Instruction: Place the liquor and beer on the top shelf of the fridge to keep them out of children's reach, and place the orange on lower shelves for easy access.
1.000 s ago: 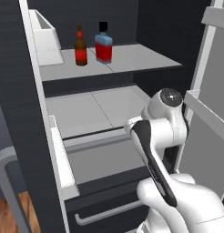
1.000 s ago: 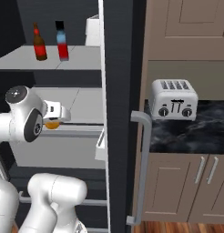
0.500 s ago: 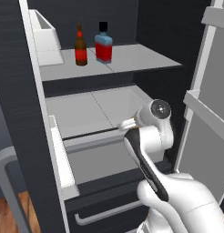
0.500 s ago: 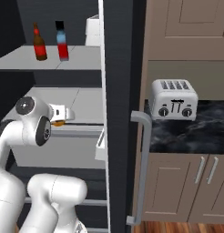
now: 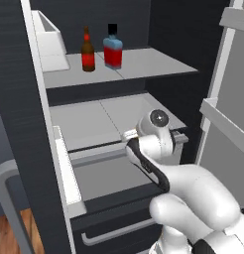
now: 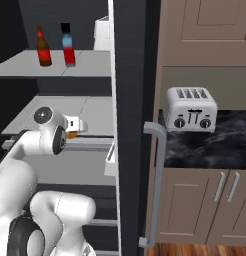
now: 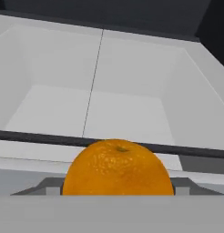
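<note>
Two bottles: brown beer bottle [image 5: 87, 51] beside red-and-blue liquor bottle [image 5: 113, 48], above the orange.
Fingers: two-finger gripper [image 6: 75, 131] clamped on the small round orange [image 7: 118, 168].

Slim brown beer bottle [image 5: 88, 51] and squat red liquor bottle [image 5: 113, 47] upright, side by side, top grey shelf [image 5: 144, 62]. Small orange ball [image 7: 117, 167] at lower grey shelf [image 7: 132, 91] front edge.

No readable text anywhere. The beer [image 5: 88, 51] carries a red label, plain, no lettering legible. The liquor [image 5: 113, 49] shows a bare red body, no brand visible. The toaster [image 6: 190, 109] has small dark dials and marks on its front, too small to read. Fridge [image 6: 131, 75] surfaces unmarked.
</note>
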### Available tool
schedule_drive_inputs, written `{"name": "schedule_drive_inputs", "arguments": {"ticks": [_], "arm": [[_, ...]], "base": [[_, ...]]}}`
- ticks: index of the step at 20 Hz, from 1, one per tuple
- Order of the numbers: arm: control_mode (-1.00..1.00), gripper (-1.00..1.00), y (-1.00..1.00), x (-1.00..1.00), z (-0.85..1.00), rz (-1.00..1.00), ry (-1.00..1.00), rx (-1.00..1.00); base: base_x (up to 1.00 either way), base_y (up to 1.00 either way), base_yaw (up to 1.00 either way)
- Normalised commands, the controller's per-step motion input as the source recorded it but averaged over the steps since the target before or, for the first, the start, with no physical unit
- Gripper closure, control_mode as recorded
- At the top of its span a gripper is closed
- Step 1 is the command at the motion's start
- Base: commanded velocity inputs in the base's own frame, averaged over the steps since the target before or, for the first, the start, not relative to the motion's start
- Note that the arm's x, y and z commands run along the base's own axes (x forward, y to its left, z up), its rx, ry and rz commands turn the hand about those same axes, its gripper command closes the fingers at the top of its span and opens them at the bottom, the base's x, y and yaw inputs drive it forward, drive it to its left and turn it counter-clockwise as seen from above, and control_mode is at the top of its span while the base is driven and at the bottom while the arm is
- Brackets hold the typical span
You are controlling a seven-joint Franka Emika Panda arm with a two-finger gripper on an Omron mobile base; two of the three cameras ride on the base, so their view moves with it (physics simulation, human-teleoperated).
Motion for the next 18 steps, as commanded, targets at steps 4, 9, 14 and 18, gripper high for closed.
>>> {"name": "schedule_drive_inputs", "arguments": {"ticks": [4,9,14,18], "arm": [[-1.00,1.00,0.14,0.65,-0.22,0.00,0.15,0.00],[-1.00,1.00,0.09,0.52,-0.13,0.00,0.04,0.00],[-1.00,1.00,0.05,0.48,-0.25,0.00,0.00,0.00],[-1.00,1.00,0.02,0.54,-0.29,0.00,0.00,0.00]], "base": [[0.00,0.00,0.00],[0.00,0.00,0.00],[0.00,0.00,0.00],[0.00,0.00,0.00]]}}
